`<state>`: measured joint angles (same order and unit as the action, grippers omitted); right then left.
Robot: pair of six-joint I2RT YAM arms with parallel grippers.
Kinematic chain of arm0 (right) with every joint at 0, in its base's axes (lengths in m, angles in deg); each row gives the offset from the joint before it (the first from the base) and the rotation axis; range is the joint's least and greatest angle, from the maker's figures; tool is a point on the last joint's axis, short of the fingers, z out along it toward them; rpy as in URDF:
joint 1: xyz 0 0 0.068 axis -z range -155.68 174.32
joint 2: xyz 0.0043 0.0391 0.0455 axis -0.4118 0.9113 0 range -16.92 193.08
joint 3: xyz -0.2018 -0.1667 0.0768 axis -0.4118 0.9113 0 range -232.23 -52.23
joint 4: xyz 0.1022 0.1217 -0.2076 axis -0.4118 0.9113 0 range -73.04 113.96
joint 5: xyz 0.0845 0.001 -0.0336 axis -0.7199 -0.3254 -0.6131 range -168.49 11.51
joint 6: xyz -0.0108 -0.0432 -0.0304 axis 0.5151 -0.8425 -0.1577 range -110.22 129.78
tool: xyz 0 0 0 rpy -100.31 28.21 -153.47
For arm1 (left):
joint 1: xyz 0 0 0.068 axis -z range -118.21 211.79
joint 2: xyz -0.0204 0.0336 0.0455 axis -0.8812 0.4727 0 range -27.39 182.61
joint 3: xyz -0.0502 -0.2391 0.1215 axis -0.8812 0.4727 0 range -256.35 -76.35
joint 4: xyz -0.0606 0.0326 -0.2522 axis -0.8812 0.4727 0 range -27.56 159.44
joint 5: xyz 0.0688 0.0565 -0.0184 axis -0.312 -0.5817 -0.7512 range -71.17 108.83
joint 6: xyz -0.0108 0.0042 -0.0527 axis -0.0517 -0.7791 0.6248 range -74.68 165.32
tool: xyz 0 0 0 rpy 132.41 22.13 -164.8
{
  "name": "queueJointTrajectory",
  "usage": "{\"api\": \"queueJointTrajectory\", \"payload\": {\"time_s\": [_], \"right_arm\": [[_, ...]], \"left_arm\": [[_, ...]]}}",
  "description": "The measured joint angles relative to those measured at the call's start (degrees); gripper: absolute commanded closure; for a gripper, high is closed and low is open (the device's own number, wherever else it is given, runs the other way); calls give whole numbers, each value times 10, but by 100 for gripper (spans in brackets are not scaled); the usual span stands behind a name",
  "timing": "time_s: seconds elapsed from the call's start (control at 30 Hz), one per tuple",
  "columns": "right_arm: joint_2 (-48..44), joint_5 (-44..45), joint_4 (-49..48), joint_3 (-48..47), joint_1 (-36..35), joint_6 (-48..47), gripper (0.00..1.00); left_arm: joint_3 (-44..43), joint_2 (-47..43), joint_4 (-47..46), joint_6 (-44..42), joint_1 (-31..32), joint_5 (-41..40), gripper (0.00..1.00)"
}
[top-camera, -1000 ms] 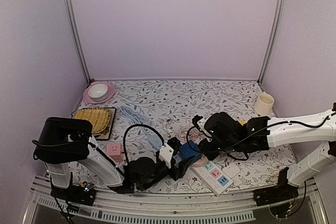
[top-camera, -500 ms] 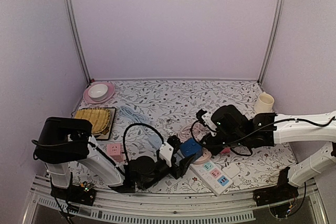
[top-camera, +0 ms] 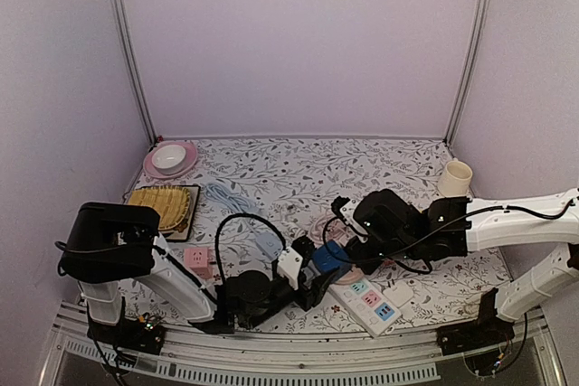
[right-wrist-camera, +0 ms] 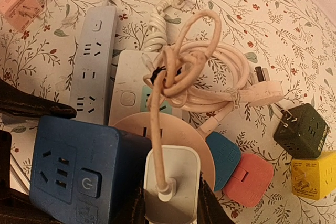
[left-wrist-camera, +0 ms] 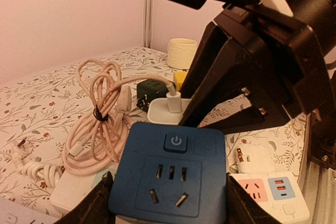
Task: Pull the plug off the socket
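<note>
White hard plastic, likely light and slick, the charger plug [right-wrist-camera: 170, 182] sits clenched by its flat sides in the right pincer [right-wrist-camera: 171, 205], against the blue socket cube [left-wrist-camera: 170, 177] that the left pincer [left-wrist-camera: 168, 208] grasps.

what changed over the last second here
The right arm swung a little to the right, then came back left to nearly where it began; its claw is shut on the white plug. The blue socket cube barely shifted in the left claw. The left arm, white power strip and cream cup stayed put.
</note>
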<state>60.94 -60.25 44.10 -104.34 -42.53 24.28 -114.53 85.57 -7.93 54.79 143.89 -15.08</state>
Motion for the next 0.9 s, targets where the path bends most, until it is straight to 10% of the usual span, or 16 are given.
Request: {"api": "queueJointTrajectory", "payload": {"time_s": [0.9], "right_arm": [[6,26,80,-57,-8,-22,96]], "left_arm": [[-10,1,2,1,0,6,85]]}}
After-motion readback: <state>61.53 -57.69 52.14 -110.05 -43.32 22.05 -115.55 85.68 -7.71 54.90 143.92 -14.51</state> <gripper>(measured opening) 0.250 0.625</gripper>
